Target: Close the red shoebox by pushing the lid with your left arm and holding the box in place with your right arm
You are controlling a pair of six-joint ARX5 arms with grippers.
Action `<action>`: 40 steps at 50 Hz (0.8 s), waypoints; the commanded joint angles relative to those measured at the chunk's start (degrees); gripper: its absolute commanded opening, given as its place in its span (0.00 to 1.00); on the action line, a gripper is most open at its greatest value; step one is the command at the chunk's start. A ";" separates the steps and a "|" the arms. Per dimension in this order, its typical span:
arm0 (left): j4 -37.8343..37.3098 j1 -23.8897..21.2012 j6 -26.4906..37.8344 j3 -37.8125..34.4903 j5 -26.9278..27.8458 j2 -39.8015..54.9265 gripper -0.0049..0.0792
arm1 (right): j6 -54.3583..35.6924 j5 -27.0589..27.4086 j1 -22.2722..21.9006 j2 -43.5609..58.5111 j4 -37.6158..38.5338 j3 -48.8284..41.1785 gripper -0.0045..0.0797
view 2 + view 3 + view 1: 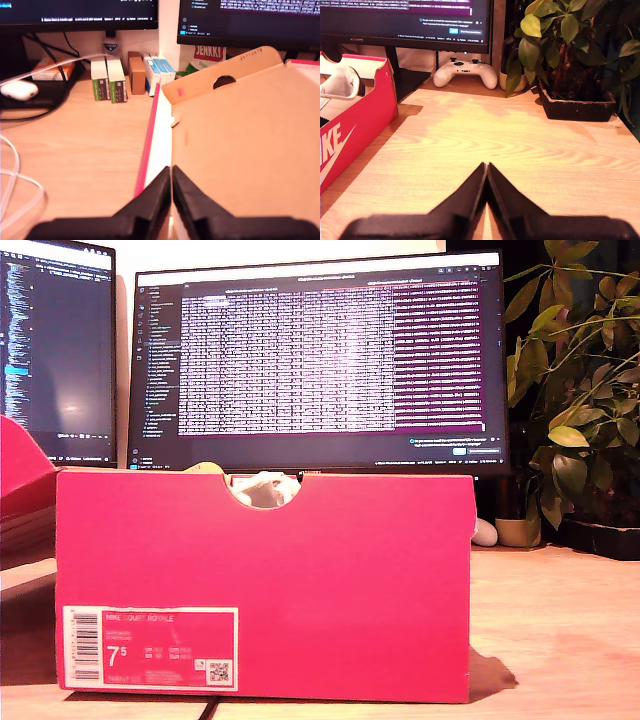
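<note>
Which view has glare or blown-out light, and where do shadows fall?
Exterior view: the monitor glares, its text washed out; the box shadows the desk at its right. Second wrist view: a bright patch on the desk, dark plant.

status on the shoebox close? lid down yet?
Not yet. Done: nothing visible. The red cardboard shoebox is open, white paper showing inside; its tan-lined lid lies swung out. In hand: my first tool is shut at the lid's edge. My second tool is shut, off the box. Left: brace, push lid over.
</note>
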 commanded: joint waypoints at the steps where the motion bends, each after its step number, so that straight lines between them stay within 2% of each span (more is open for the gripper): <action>1: -0.04 -0.11 -3.06 -1.90 0.20 -0.22 0.04 | -0.07 -0.20 0.15 -0.37 0.52 -0.13 0.04; 9: 2.56 -0.11 -8.26 -1.40 3.28 -0.26 0.04 | 7.80 -0.59 0.15 -0.37 1.40 -0.13 0.04; 10: 3.02 -0.11 -9.16 -1.27 3.54 -0.26 0.04 | 13.11 -0.61 0.15 -0.37 1.70 -0.13 0.04; 14: 3.56 -0.11 -11.56 0.04 3.72 -0.26 0.04 | 19.43 -1.05 0.15 -0.37 3.76 -0.04 0.04; 19: 3.54 -0.09 -12.50 2.40 3.74 -0.24 0.04 | 21.94 -4.79 0.15 -0.37 6.69 0.15 0.04; 24: 2.84 -0.09 -12.46 5.11 3.72 -0.11 0.04 | 23.61 -7.76 0.15 -0.04 5.53 1.27 0.04; 40: -0.35 0.52 -12.66 12.57 5.68 9.44 0.04 | 22.01 -8.09 0.15 8.02 -0.76 10.03 0.04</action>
